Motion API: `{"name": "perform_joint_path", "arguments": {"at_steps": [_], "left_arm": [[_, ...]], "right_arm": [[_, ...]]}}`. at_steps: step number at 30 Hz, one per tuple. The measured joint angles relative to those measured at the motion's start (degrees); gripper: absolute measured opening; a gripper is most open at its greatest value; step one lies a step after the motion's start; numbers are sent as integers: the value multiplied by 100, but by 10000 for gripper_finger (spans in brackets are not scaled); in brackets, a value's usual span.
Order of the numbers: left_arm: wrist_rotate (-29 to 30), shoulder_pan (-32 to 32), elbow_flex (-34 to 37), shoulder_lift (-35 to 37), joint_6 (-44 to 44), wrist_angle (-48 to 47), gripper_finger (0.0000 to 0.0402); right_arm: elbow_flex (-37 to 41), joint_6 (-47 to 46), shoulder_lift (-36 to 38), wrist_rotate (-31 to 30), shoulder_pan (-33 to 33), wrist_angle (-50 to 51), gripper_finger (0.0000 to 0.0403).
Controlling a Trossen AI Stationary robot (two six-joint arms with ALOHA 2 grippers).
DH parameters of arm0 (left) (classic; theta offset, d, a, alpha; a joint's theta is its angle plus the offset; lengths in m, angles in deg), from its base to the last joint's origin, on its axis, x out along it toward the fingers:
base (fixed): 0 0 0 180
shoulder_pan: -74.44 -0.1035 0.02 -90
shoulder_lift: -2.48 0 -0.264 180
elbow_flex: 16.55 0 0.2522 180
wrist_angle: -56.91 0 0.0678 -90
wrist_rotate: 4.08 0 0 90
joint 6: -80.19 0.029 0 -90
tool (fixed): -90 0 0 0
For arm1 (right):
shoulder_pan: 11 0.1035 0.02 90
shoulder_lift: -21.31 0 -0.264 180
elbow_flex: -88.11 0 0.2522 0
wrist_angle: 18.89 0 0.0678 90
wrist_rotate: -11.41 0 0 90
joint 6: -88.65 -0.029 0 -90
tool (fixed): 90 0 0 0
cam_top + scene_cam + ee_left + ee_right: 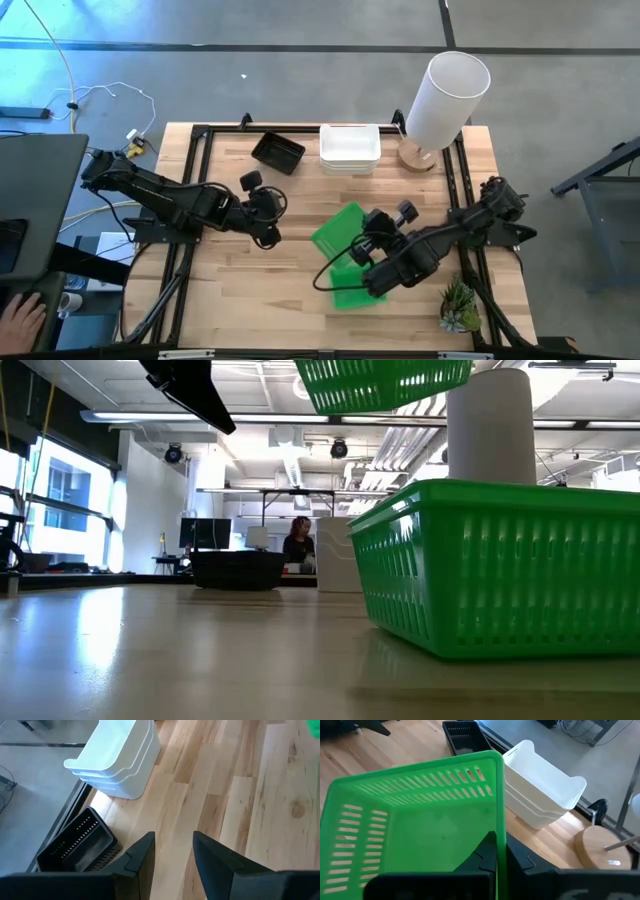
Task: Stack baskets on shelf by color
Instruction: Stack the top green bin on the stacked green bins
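We find no readable writing or brand on anything in view. Counting baskets, we see two green ones: the lifted green basket [420, 815], held tilted above the table by the right gripper [501, 851], whose fingers pinch its rim from both sides, and a second green basket [500, 565] resting on the wood at the near middle of the table [230, 290], partly under the right arm in the high view. In the low view the lifted one hangs at the top edge, clear of the one below. The white baskets [349, 148] sit nested in one stack at the far edge; the wrist views show at least three rims. Just beside them to the left lie the black baskets [277, 151], slotted and angled; we cannot tell how many are nested there. The left gripper [173, 855] hovers above bare wood left of centre, its fingers slightly apart and holding nothing. One tall white cylinder [446, 98] stands on a round wooden base at the far right corner, and one small plant [459, 308] sits at the near right.
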Motion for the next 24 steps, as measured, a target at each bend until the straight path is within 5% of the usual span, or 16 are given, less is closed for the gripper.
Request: {"name": "perform_joint_path", "arguments": {"at_steps": [18,24], "left_arm": [[0,7,-2,-2,4,-11,119],[9,7,-3,-4,178,11,119]], "right_arm": [[1,1351,277,53,-555,-1,0],[1023,1253,1039,142,-731,1,0]]}}
